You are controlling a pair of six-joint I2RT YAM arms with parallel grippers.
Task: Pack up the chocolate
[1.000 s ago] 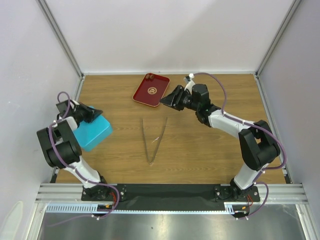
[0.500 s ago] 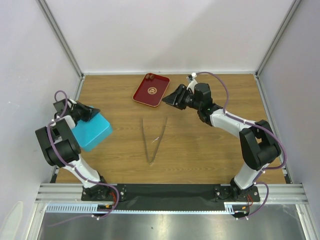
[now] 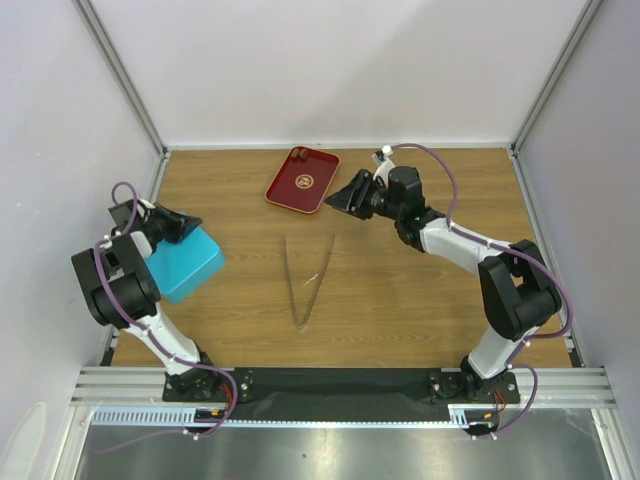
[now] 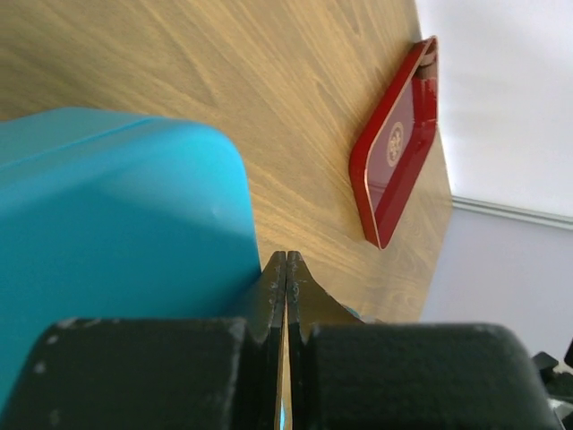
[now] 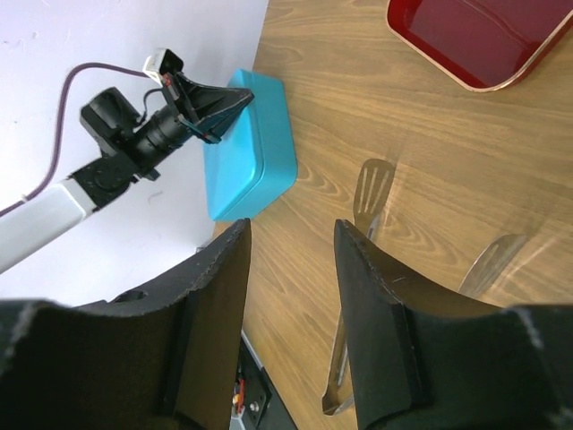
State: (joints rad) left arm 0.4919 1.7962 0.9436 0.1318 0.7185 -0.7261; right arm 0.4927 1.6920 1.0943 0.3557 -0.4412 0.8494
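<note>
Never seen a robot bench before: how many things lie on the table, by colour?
Red: 1 (tray)
Teal: 1 (box)
Silver: 1 (tongs)
Total: 3; two small brown bits in the tray's far corner are not counted.

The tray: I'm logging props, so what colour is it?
Red tray with a pale round emblem at its centre, clearest in the top external view.

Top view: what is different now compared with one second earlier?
The right tool drew slightly to the right, beside the red tray; its jaws are open and empty. The left tool, shut, shifted slightly left at the blue box. Nothing was grasped or released. Tray, box and tongs stayed put.
</note>
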